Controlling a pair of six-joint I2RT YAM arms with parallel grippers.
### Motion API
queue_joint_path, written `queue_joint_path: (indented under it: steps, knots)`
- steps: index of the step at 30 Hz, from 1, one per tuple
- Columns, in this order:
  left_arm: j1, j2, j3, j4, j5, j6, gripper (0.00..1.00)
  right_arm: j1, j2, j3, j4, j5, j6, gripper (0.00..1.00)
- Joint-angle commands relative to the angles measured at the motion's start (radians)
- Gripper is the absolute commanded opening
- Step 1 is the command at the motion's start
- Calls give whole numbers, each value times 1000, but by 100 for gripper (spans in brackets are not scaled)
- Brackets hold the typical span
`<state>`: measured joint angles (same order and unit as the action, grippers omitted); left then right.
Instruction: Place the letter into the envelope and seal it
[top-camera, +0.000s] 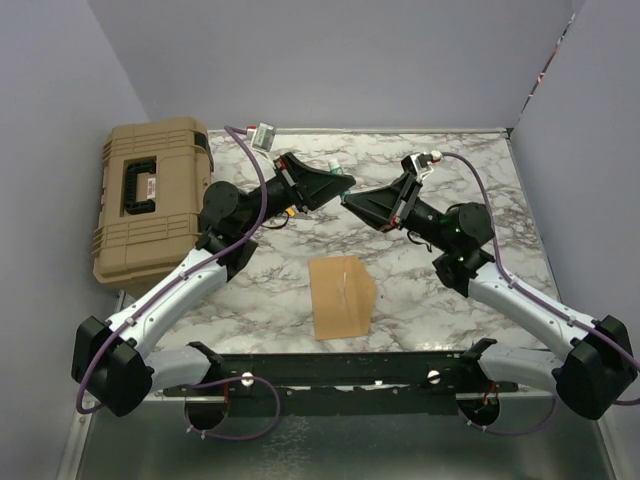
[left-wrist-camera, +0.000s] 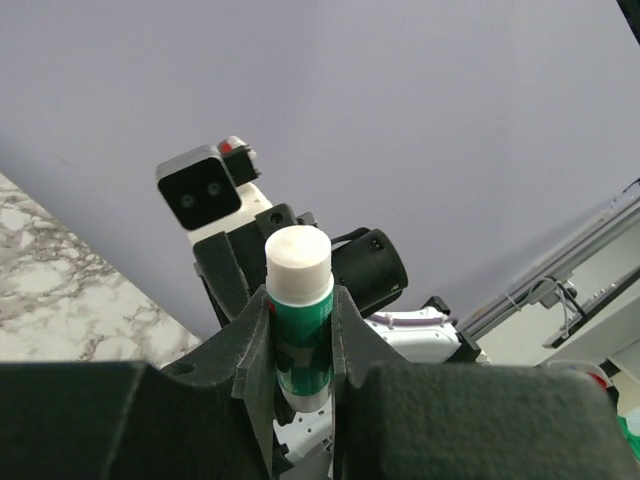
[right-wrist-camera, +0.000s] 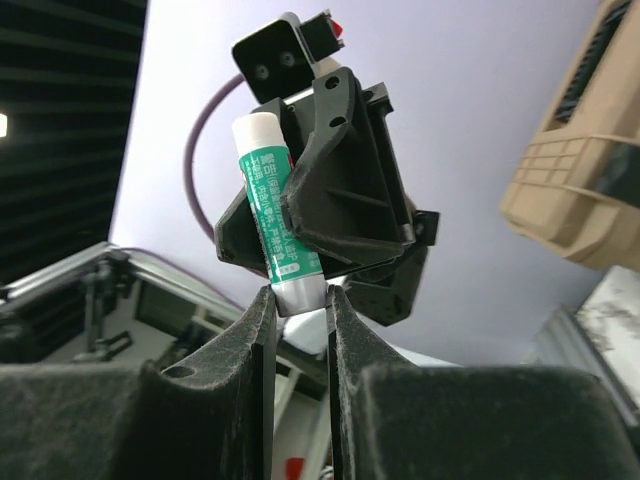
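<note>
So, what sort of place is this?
Likely a lab robot test cell: left arm and right arm bolted at the edge of a marble-patterned table, plain walls closing it in, a tan hard case beside it.

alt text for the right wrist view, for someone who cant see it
A green-labelled glue stick with white ends, tilted, is clamped in the left hand; its lower end reaches between the fingertips of the right hand in the foreground. Whether they grip it is unclear. A tan hard case shows at the right edge.
</note>
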<state>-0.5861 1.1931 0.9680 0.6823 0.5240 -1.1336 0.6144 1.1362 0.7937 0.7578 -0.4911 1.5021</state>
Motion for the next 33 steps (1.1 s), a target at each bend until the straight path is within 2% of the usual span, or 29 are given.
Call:
queue_joint_path:
  steps: [1, 6, 10, 11, 12, 15, 16, 18, 21, 25, 29, 33]
  knots:
    - [16, -34, 37, 89, 21, -5, 0, -15, -6, -34, 279, 69, 228, 0]
    - [15, -35, 47, 122, 14, -28, 0, -15, 28, -71, 413, 102, 343, 0]
    - [16, -32, 53, 125, -2, -28, 0, -12, 33, -72, 415, 109, 356, 1]
    - [16, -31, 54, 125, -8, -28, 0, -12, 27, -70, 395, 107, 332, 7]
    - [15, -29, 53, 125, -18, -30, 0, -12, 13, -72, 367, 107, 301, 19]
    - [15, -23, 44, 125, -54, -44, 0, -12, -57, -69, 217, 111, 129, 62]
    - [15, -22, 39, 125, -68, -51, 0, -12, -87, -61, 132, 117, 56, 68]
    - [15, -19, 28, 119, -97, -68, 0, -12, -147, -23, -53, 121, -143, 76]
    - [16, -14, 21, 107, -131, -90, 0, -12, -196, 97, -361, 131, -466, 78]
    - [15, -17, 14, 85, -170, -110, 0, -12, -193, 208, -569, 138, -826, 78]
    - [16, -22, 20, 42, -184, -102, 0, -10, -169, 261, -643, 205, -1106, 73]
    - [15, -23, 36, -7, -173, -91, 0, 15, -177, 216, -536, 280, -1332, 59]
